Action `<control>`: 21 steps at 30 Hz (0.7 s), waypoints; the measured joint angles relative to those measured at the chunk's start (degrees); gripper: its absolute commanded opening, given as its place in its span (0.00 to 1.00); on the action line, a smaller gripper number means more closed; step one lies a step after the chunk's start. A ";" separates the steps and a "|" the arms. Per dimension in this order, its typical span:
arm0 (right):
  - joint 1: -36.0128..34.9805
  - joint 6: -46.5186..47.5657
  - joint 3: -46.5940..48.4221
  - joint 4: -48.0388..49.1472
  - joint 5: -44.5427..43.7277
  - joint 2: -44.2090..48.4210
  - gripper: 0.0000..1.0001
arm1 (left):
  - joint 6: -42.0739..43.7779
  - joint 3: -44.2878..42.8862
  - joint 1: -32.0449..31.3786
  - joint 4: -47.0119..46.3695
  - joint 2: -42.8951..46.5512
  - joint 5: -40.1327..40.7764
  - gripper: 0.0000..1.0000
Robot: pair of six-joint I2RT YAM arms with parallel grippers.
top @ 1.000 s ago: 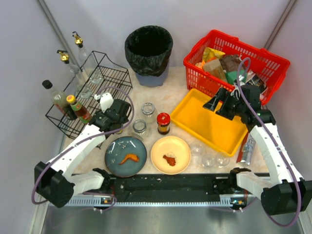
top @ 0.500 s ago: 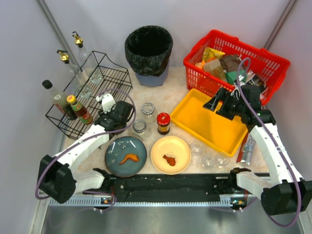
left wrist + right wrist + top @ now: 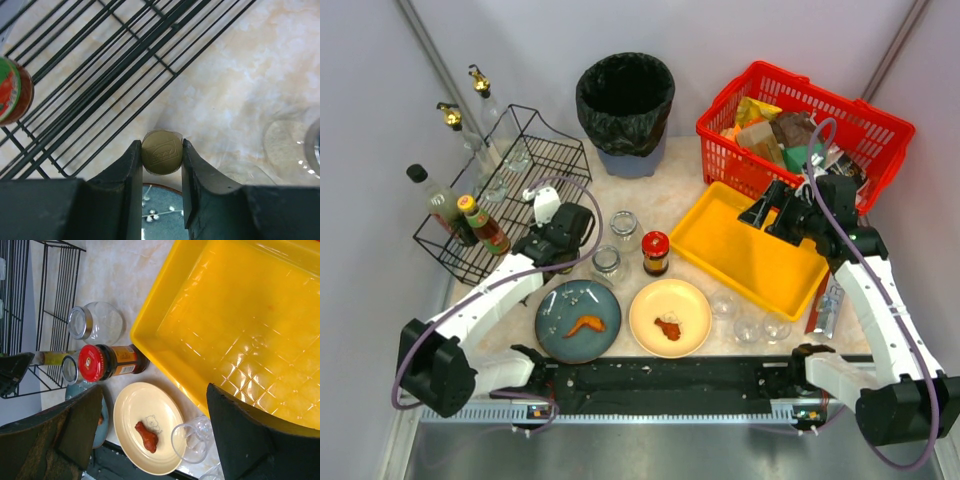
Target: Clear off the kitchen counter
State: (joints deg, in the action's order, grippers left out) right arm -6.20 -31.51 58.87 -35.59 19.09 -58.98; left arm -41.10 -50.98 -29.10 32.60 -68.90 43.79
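Overhead, the beige marbled kitchen counter (image 3: 675, 190) fills the middle of the scene. At left, just beside a black wire rack (image 3: 505, 195), the left gripper (image 3: 161, 145) clamps a gold bottle cap (image 3: 161, 152), one finger touching each side. Further right, the right gripper (image 3: 152, 390) hangs over a yellow tray (image 3: 240, 315), fingers spread wide and grasping nothing.

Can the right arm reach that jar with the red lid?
Probably yes. The right arm holds its jaws open over the yellow tray, and the red-lidded jar stands upright just past the tray's edge, apart from the glass jars, nothing over it.
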 measured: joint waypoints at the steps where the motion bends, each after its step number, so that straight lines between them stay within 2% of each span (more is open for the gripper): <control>1: 0.00 0.02 0.00 -0.02 0.00 0.00 0.83 | 1.11 -0.83 -0.02 0.39 0.22 -0.74 0.00; 13: 0.00 0.00 -0.11 0.00 -0.13 0.26 0.83 | 14.19 -15.63 0.00 -1.53 5.92 -7.08 0.00; 21: 0.00 -0.02 -0.42 -0.13 -0.57 0.87 0.83 | 19.06 -28.24 1.73 -0.57 2.71 -10.49 0.00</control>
State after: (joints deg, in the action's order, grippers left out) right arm -6.20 -31.53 58.46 -35.73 18.52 -58.11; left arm -22.04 -79.22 -27.38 32.03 -66.19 33.30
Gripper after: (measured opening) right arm 0.833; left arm 0.341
